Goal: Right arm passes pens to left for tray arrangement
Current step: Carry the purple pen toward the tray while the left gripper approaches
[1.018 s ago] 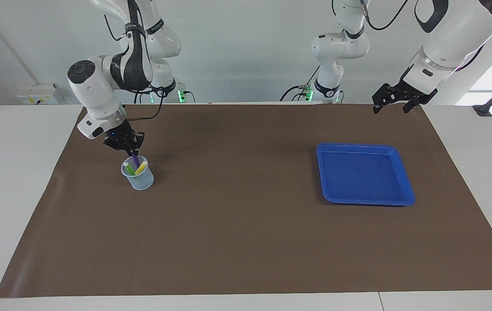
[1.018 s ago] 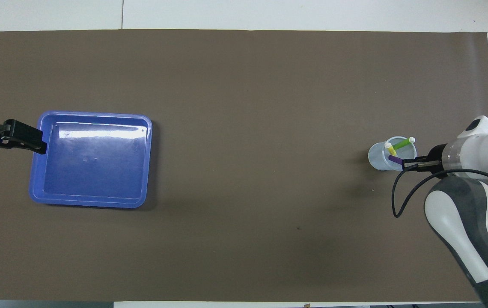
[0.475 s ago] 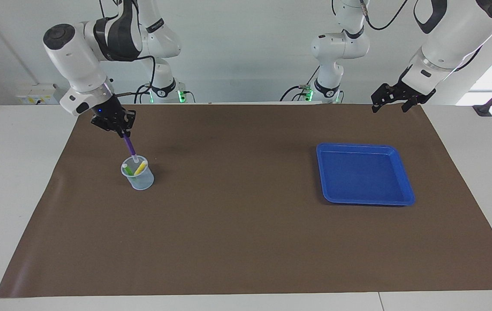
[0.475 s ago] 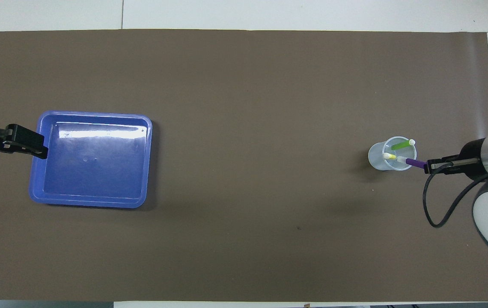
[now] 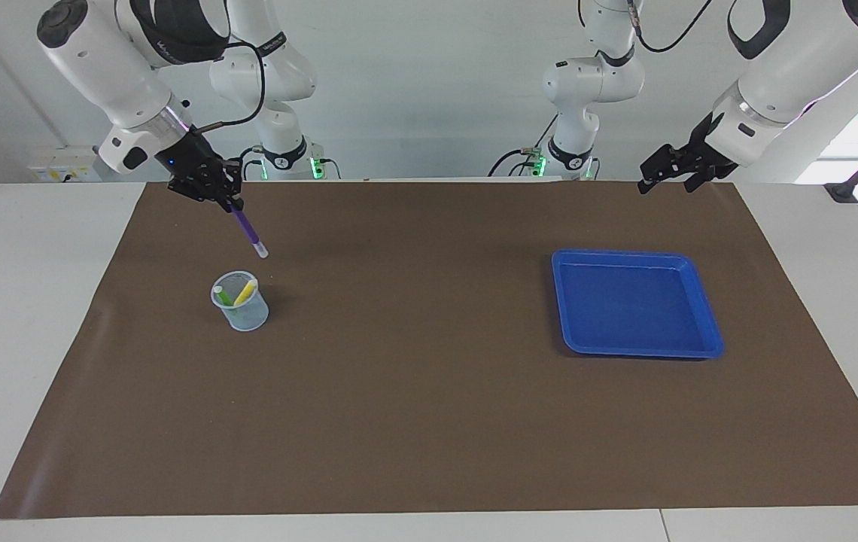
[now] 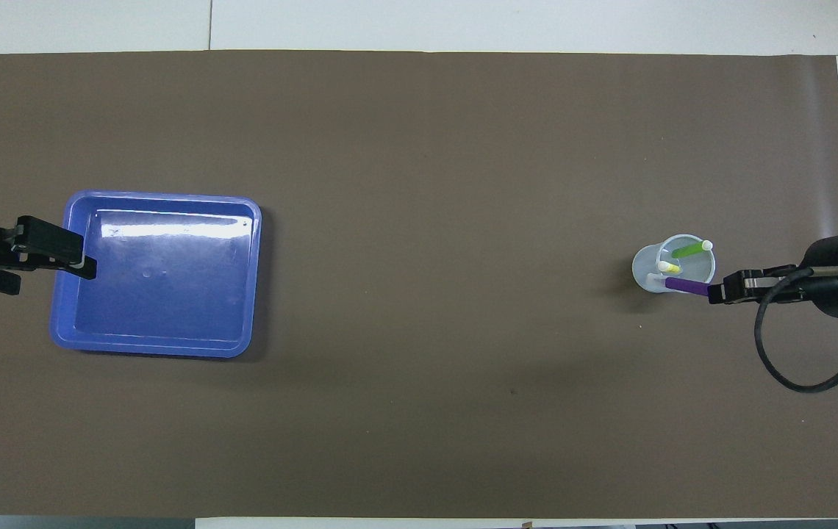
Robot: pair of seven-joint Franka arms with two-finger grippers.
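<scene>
My right gripper (image 5: 232, 203) (image 6: 717, 292) is shut on the purple pen (image 5: 250, 232) (image 6: 686, 286) and holds it in the air, clear of the cup, pale end pointing down. The green pen (image 5: 223, 296) (image 6: 691, 250) and the yellow pen (image 5: 246, 291) (image 6: 669, 267) stand in the translucent cup (image 5: 241, 304) (image 6: 647, 270). The blue tray (image 5: 634, 304) (image 6: 158, 273) lies toward the left arm's end of the table. My left gripper (image 5: 668, 175) (image 6: 84, 267) is open and empty, raised in the air by the tray's edge.
A brown mat (image 5: 414, 376) (image 6: 419, 147) covers the table. The bases of my two white arms (image 5: 587, 83) stand at the robots' end of the table.
My right gripper has lifted the purple pen up out of the cup. My left gripper has shifted slightly toward the tray.
</scene>
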